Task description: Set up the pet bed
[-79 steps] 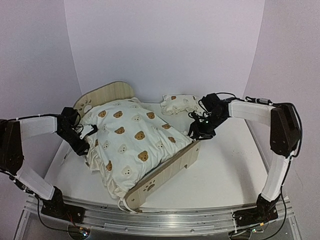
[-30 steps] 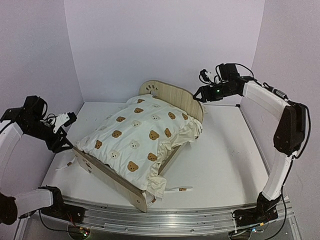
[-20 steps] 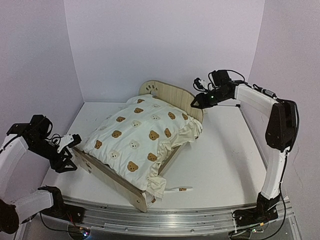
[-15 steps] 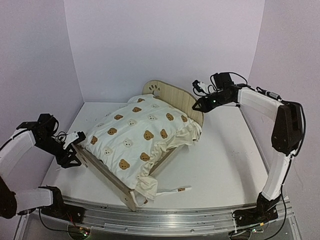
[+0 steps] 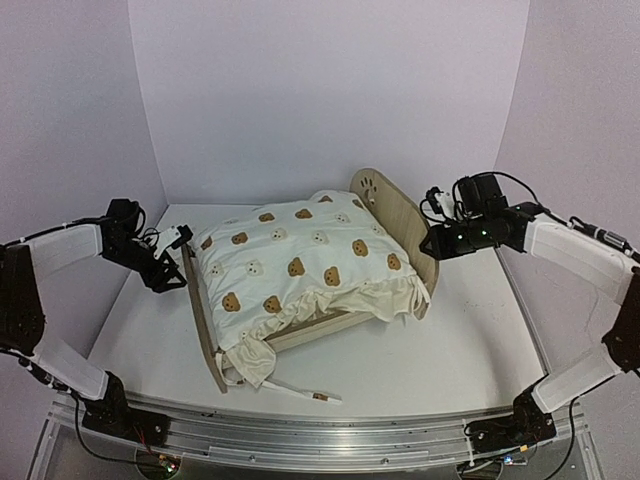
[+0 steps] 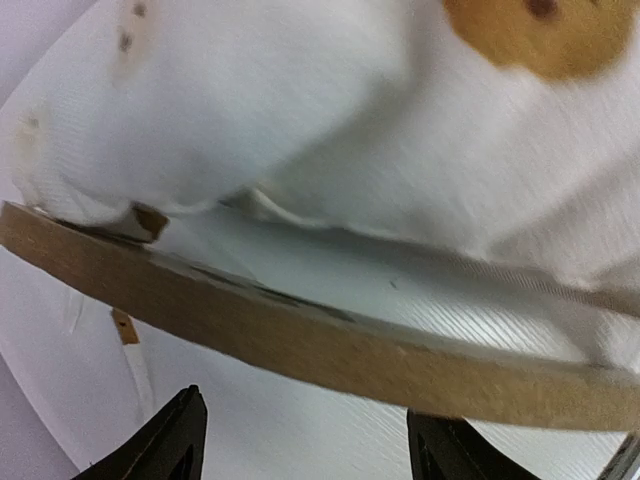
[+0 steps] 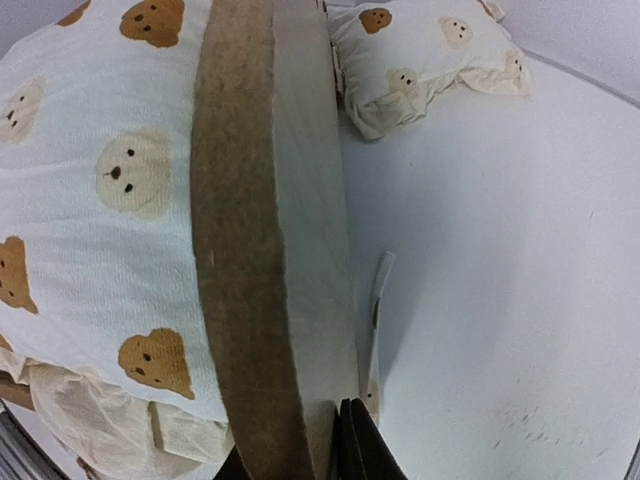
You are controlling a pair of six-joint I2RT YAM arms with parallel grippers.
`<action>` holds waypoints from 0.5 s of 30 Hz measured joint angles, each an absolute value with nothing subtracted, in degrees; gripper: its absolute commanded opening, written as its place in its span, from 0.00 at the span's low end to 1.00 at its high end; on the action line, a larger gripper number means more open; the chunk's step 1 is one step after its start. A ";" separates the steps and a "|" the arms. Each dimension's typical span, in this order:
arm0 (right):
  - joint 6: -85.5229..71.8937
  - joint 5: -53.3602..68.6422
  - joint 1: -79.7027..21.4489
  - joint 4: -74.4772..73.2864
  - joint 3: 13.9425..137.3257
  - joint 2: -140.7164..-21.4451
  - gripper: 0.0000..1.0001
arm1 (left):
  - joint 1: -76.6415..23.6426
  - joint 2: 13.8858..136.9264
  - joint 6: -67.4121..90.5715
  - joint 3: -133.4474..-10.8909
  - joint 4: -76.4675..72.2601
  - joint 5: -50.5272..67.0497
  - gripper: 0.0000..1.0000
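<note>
Up close, the right gripper (image 5: 432, 246) looks to be pinched shut on the rounded headboard (image 7: 235, 230), a dark finger (image 7: 358, 440) flat against its outer face and another dark part just showing on the bedding side. The left gripper (image 5: 180, 262) holds nothing: its fingers (image 6: 175, 445) stand well apart, with the footboard (image 6: 300, 340) edge running across just ahead of them.

Between the two arms, the pet bed (image 5: 305, 333) sits mid-table, footboard toward the left edge and headboard toward the right. The bear-print bedding (image 5: 300, 265) is heaped on it, spilling over the near rail, and a tie (image 5: 300, 392) trails onto the table (image 5: 480, 330). A small bear-print pillow (image 7: 420, 50) lies just beside the headboard's outer face.

With only one end gripped, a pull there could swing or tip the light frame. The loose bedding could then slide off the near side, and the turning headboard could shove the pillow away.
</note>
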State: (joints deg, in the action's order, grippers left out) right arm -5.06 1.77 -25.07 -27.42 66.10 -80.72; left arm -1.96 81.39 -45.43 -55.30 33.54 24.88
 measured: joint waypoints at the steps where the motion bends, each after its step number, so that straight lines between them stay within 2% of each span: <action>1: -7.85 0.63 -26.38 -27.87 65.06 -79.37 0.27 | -1.93 82.92 -44.68 -57.05 32.99 23.97 0.73; 3: -14.79 -2.06 -29.40 -28.10 63.30 -77.28 0.38 | -1.38 85.27 -43.69 -59.57 32.10 22.27 0.74; 7: -27.63 -4.58 -33.49 -29.08 60.60 -75.08 0.48 | -0.94 88.53 -41.88 -62.54 29.47 19.96 0.76; 11: -33.48 -8.25 -35.03 -35.93 61.10 -73.45 0.52 | -0.75 89.85 -40.17 -65.17 29.02 19.06 0.78; 15: -32.33 -16.03 -35.40 -47.32 70.63 -72.73 0.51 | 1.24 89.64 -37.58 -69.46 30.24 18.96 0.79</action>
State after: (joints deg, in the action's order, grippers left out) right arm -32.33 -16.03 -35.40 -47.32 70.63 -72.73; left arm 1.24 89.64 -37.58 -69.46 30.24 18.96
